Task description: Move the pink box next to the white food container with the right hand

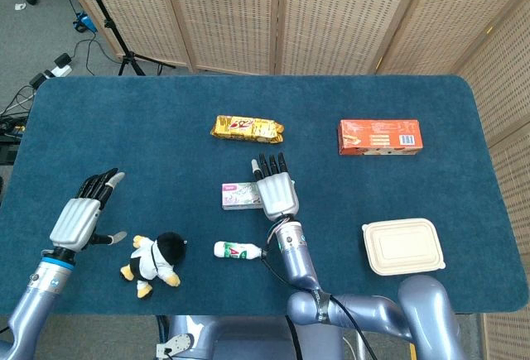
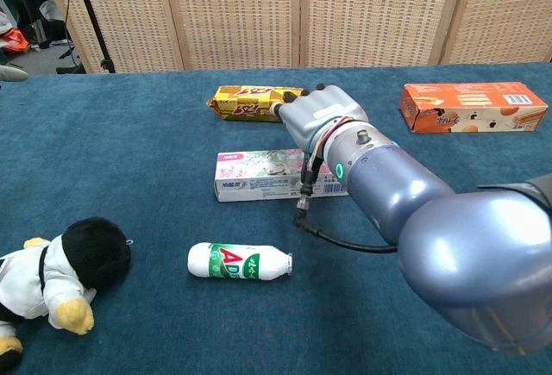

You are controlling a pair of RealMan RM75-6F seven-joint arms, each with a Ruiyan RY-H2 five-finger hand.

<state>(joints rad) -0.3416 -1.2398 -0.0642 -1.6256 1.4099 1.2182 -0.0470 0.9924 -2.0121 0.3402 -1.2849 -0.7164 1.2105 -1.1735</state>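
- The fingers of the right hand are stretched forward and a little apart; they point toward the far side of the worktop and hold nothing that I can see.
- This right hand is placed over the right end of the pink box. In the chest view the hand covers the right part of the box, but I cannot tell if the palm really touches it.
- The pink box lies flat near the middle of the worktop, with its long side running left to right.
- The white food container stands closed near the right front edge, well apart from the pink box.
- The fingers of the left hand are spread, with the thumb out to the side. This hand is at the left front of the worktop and holds nothing.
- A small white bottle with a green label lies on its side just in front of the pink box, near the right forearm.
- A penguin soft toy lies between the left hand and the bottle.
- A yellow snack packet lies behind the pink box, just beyond the right fingertips.
- An orange box lies flat at the far right, well behind the white food container.
- The worktop has a dark blue cloth cover, and woven folding screens stand behind it.
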